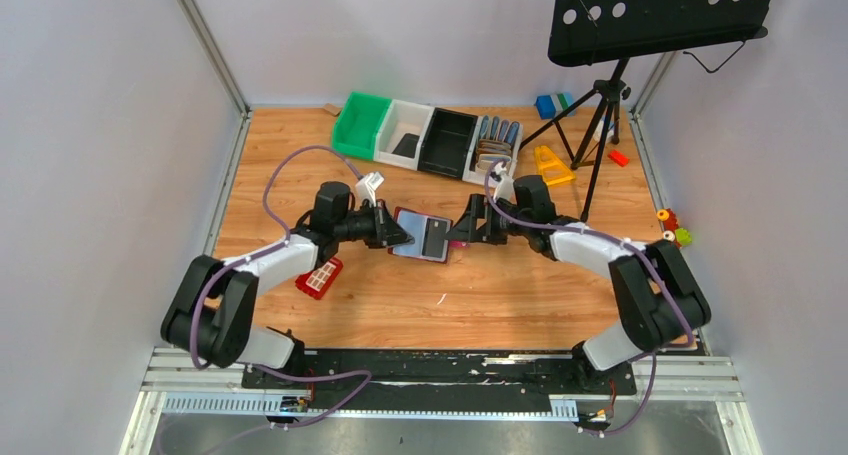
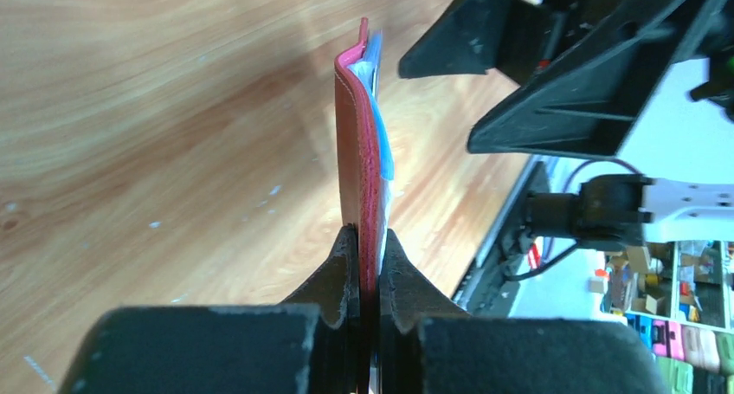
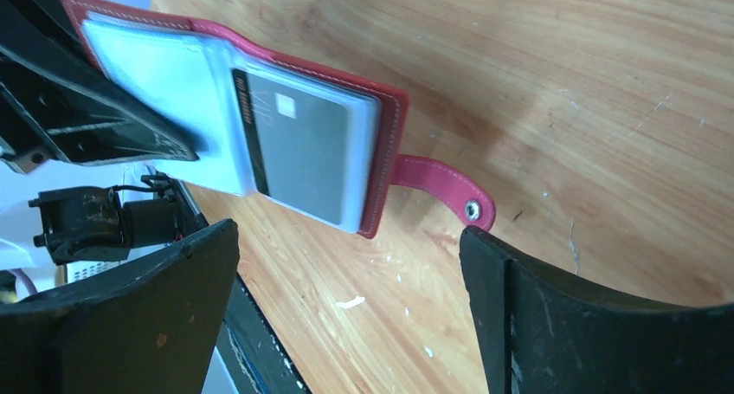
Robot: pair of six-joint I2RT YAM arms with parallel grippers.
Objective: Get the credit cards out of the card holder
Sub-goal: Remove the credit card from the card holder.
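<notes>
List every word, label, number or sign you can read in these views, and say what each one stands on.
Nothing is legible in any view.
On the dark card in the card holder: pale lettering along one long edge, too blurred to read.
On the red piece lying on the table: a white grid only, no words or numbers to be made out.

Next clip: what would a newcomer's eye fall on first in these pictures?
First, the open maroon card holder at mid-table, pinched along one edge by the left hand, with a black card showing in its clear sleeve. The right hand faces it with fingers spread wide, gripping nothing. A black music stand looms over the far right corner.
</notes>
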